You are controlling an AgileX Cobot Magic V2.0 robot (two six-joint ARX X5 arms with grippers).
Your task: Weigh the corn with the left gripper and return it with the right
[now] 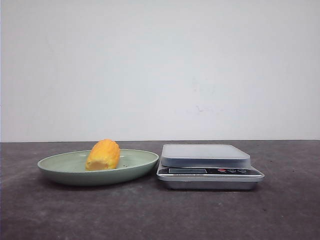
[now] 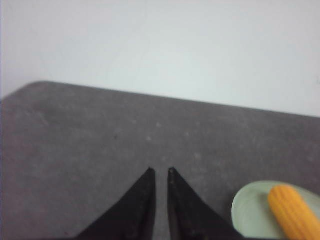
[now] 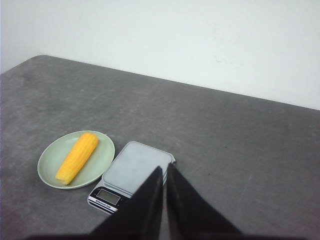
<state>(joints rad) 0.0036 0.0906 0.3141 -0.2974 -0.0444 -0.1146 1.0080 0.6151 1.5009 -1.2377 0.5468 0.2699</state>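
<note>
- Front view: the corn (image 1: pixel 103 154) is seen lying on the green plate (image 1: pixel 57 169), left of the scale (image 1: pixel 206 165). Nothing is weighed yet.
- Left wrist view: the left gripper (image 2: pixel 160 173) is held nearly closed, empty, near the plate.
- Right wrist view: the right gripper (image 3: pixel 164 170) is closed, empty, above the scale.

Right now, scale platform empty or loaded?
Empty. The scale shows a bare grey platform in the front and right wrist views; the corn lies on the green plate beside it.

No text can be read: the scale (image 1: pixel 210 166) has a blank display, and the print beneath it is too small.
</note>
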